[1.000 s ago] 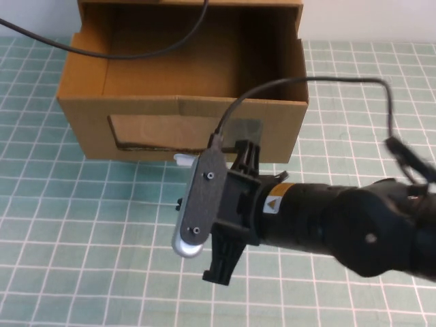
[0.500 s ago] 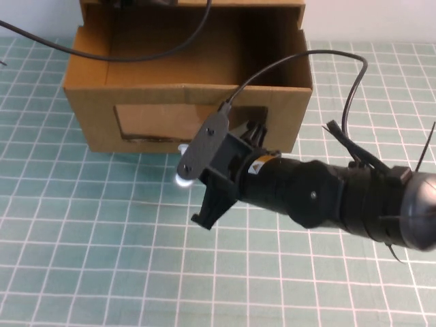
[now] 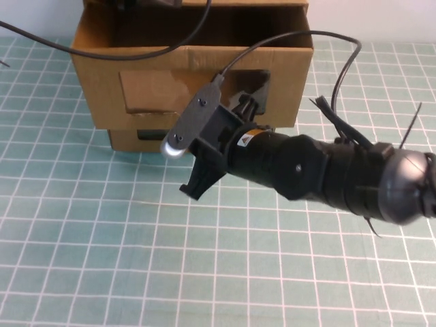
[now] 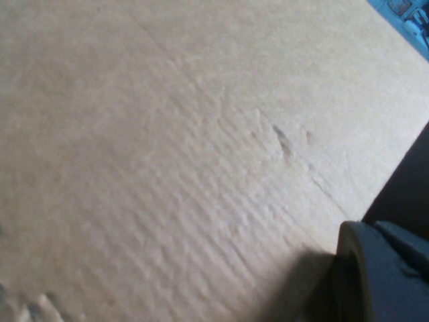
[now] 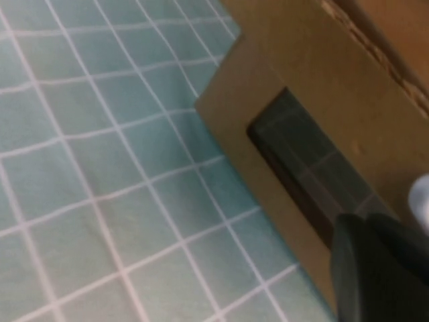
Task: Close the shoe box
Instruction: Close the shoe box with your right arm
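The shoe box (image 3: 95, 82) is brown cardboard with an open top and stands at the far middle of the mat. Its front has a clear window (image 3: 146, 92). My right gripper (image 3: 249, 103) is shut and pressed against the middle of that front. The pull tab is hidden behind my wrist camera in the high view. The right wrist view shows a cardboard front (image 5: 268, 74) with a dark window (image 5: 301, 161) and a white bit (image 5: 422, 194) at the edge. My left gripper (image 4: 379, 275) is close against plain cardboard (image 4: 167, 147), behind the box.
A second cardboard front with a dark window (image 3: 139, 138) shows under the shoe box front. The green gridded mat (image 3: 102, 238) lies in front. Black cables (image 3: 82, 49) run over the box's open top and beside my right arm (image 3: 340, 75).
My right gripper has moved up and the shoe box front has lifted with it. The lower cardboard front has come into view beneath it.
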